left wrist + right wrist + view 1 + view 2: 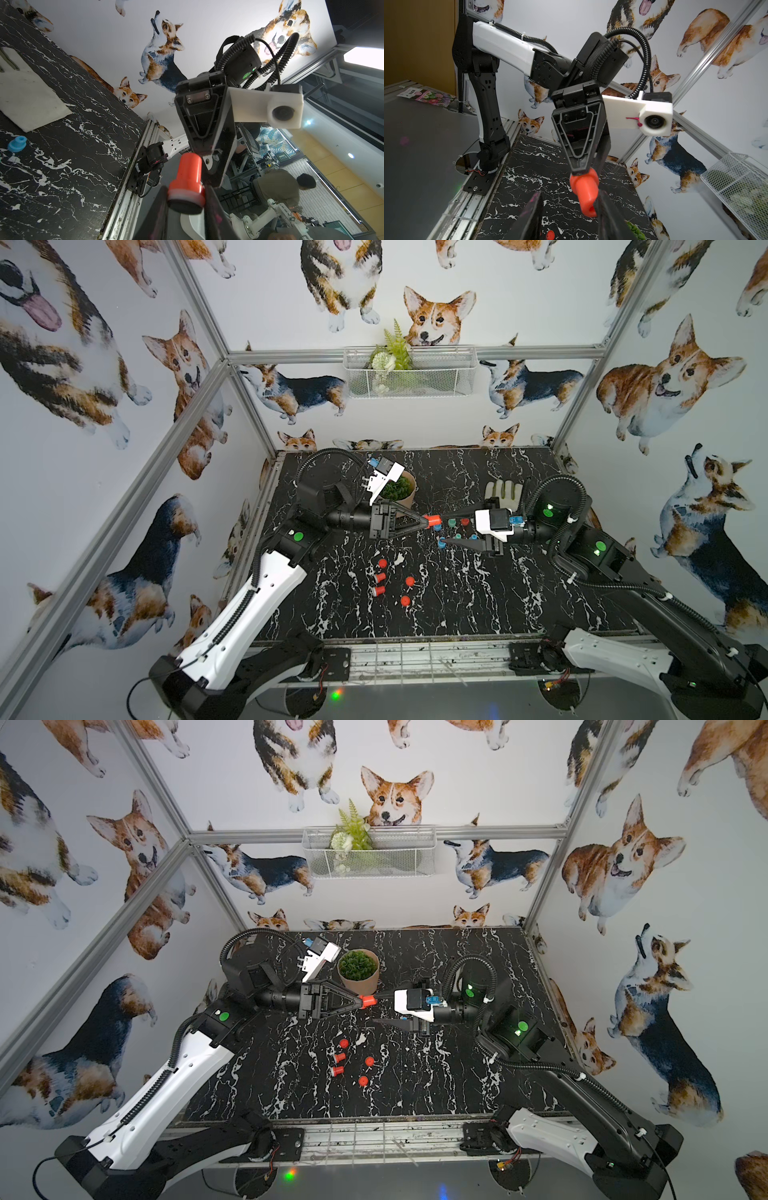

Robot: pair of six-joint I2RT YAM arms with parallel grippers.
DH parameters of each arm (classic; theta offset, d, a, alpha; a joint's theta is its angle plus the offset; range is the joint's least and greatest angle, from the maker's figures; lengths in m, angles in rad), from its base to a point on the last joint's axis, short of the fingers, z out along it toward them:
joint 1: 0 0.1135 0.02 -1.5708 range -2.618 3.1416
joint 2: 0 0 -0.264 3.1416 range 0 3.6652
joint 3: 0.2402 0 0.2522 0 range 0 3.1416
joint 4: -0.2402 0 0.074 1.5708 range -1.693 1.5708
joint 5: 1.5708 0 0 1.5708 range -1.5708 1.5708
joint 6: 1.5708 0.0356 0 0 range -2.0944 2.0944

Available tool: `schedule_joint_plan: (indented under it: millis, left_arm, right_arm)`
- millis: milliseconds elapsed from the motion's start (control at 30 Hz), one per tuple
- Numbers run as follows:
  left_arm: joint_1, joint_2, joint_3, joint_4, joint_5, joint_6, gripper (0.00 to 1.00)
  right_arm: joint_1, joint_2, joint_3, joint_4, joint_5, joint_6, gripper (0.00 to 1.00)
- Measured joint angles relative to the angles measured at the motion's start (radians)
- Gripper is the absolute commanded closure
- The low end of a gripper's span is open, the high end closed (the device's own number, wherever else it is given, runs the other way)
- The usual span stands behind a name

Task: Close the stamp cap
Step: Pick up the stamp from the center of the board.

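The left gripper [428, 523] is clamped on the orange stamp [434, 521]; the stamp's free end lies just beside one finger of the right gripper [445, 529], whose jaws stand apart

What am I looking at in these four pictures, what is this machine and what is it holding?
Two robot arms work over a black marbled table. Two pictures look down from above; two come from cameras on the arms' wrists. The left arm's fingers are shut on an orange stamp; the right arm's fingers stand open, the stamp's free end between them. On the table lie small red pieces, some blue and green ones, a potted plant and a glove.
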Motion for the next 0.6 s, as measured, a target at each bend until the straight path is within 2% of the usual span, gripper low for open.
schedule_joint_plan:
  millis: [200, 600]
  left_arm:
    - [-0.006, -0.003, 0.000, -0.003, 0.010, 0.000, 1.00]
    - [-0.009, -0.006, 0.000, -0.003, 0.013, 0.000, 1.00]
  right_arm:
    - [0.006, 0.027, 0.007, 0.004, 0.012, -0.008, 0.58]
    - [0.020, 0.057, 0.018, 0.018, 0.013, -0.008, 0.70]
